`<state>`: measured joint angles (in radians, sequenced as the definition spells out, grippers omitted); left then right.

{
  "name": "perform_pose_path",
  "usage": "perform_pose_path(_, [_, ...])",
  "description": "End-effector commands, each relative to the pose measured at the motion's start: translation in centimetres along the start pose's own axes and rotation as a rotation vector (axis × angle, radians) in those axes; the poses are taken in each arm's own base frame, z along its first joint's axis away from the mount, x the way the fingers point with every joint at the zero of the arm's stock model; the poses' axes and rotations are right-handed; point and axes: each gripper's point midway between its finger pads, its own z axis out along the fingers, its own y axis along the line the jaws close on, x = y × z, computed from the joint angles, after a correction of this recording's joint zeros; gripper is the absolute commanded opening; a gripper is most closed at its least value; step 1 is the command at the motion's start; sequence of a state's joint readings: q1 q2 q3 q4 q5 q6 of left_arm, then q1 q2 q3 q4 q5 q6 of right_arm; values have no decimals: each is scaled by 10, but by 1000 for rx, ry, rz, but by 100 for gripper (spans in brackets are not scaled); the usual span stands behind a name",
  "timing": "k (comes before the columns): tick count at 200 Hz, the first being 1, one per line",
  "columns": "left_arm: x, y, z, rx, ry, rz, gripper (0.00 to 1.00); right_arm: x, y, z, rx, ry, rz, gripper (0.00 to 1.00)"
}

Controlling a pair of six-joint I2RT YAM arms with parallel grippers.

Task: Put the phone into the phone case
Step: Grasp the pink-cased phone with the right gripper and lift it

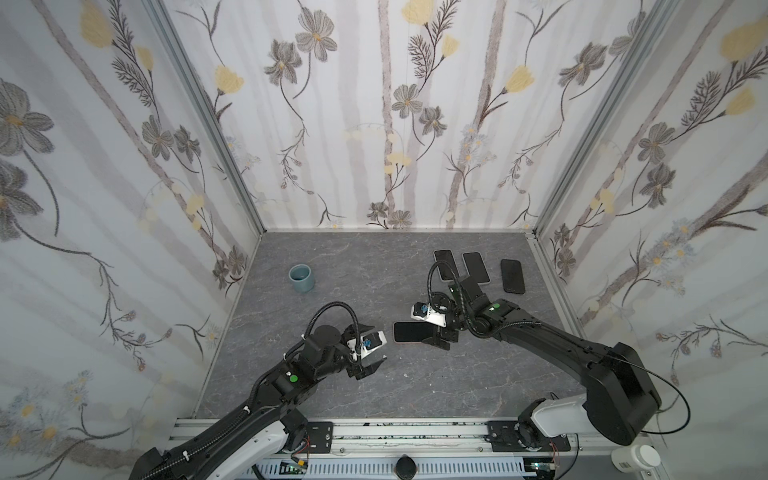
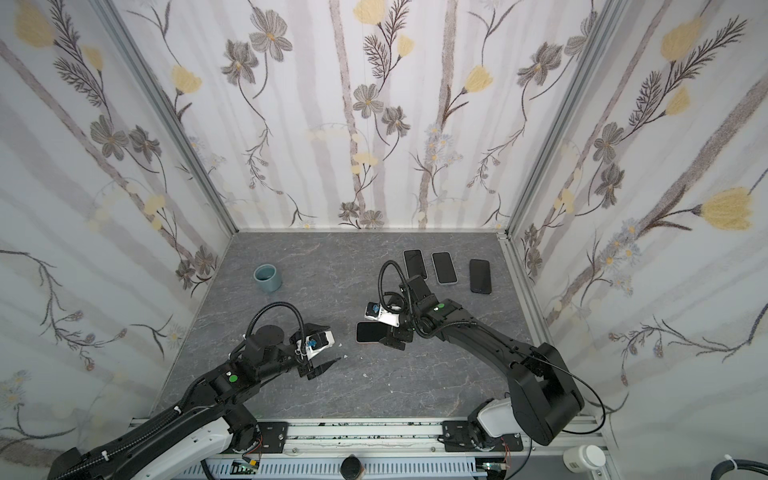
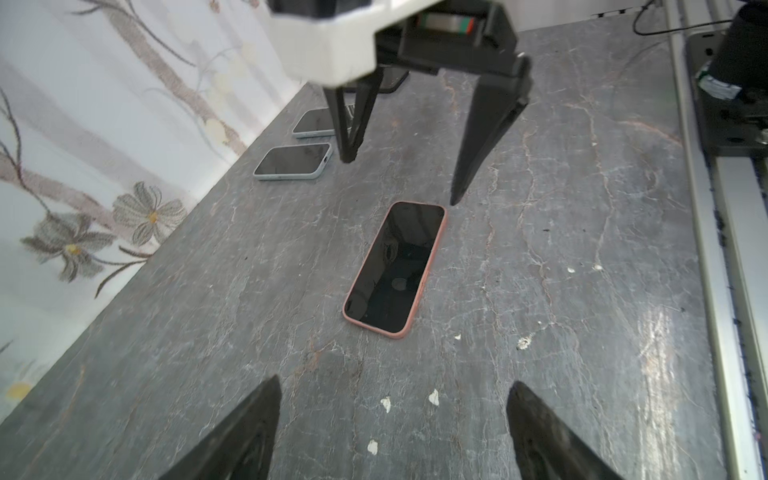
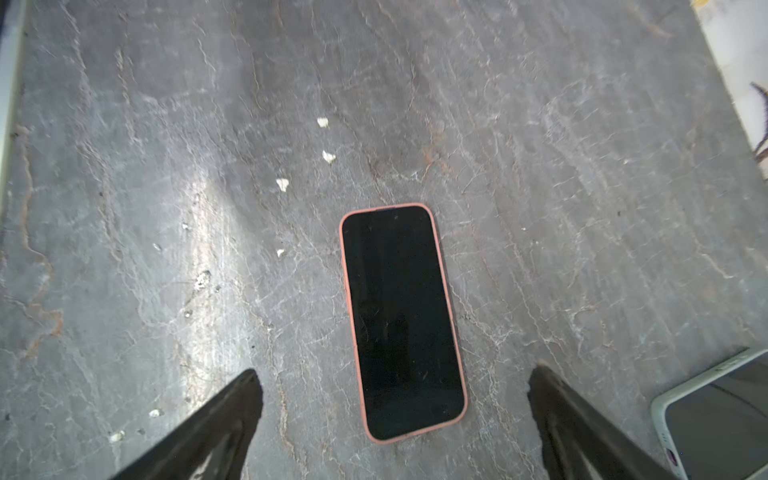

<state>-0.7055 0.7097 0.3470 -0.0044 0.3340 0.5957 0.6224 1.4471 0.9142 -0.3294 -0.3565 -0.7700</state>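
A black-screened phone [image 1: 411, 332] [image 2: 372, 332] [image 3: 395, 268] [image 4: 401, 320] lies flat, screen up, mid-table. It sits inside a pink phone case [image 3: 374, 327] whose rim frames the screen. My right gripper [image 1: 428, 332] [image 2: 388, 332] [image 3: 402, 180] [image 4: 395, 370] is open, its fingers spread wide on either side of the phone's right end, and neither finger touches it. My left gripper [image 1: 376, 344] [image 2: 332, 343] [image 3: 395, 381] is open and empty, a short way off the phone's left end.
Three more phones [image 1: 445, 264] [image 1: 476, 268] [image 1: 512, 276] lie in a row at the back right, just behind the right arm. A blue-grey cup [image 1: 302, 278] stands at the back left. Floral walls close three sides. A metal rail [image 1: 415, 432] runs along the front.
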Motion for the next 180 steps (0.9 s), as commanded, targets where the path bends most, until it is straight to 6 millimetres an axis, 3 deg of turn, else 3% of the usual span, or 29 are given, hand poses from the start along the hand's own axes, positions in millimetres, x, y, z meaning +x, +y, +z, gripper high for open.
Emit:
perform_pose_path(1, [-8,-12,-1,59,-60,97,89,6,-2,10,-19,34,-26,100])
perform_pose_path(57, [4,-20,4,99,-31,99,100,25,-1,38,-101,135,23,100])
perform_pose_path(110, [13,-24,5,105,-5,58,100,54,0,55,-123,273,42,100])
perform_pose_path(180, [17,-24,6,100,4,33,100,75,-3,79,-136,373,104,97])
